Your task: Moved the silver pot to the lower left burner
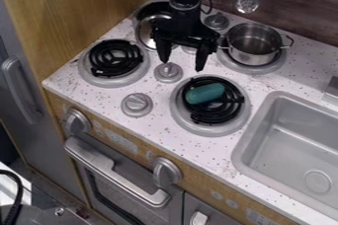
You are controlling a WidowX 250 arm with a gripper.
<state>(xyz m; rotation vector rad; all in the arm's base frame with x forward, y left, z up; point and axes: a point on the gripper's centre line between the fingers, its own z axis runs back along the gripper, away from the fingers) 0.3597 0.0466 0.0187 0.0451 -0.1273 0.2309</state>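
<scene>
Classified as a toy kitchen. Identifiable by a speckled desk (pixel 99 95) fitted with round coil burners (pixel 113 57): one near the front-left corner, one farther right near the front edge, one near the back edge under a silver pot (pixel 254 54). Equipped with grey, moulded-looking knobs (pixel 137 104) between burners, plus a grey basin (pixel 300 135) set into the desk toward the right end. Fitted below the front edge with an oven-style door (pixel 109 184) and a bar handle (pixel 115 171). Bounded by wood-grain panelling (pixel 86 2) along the left edge. Furnished behind the back edge with a hanging perforated spoon (pixel 247 0).
</scene>
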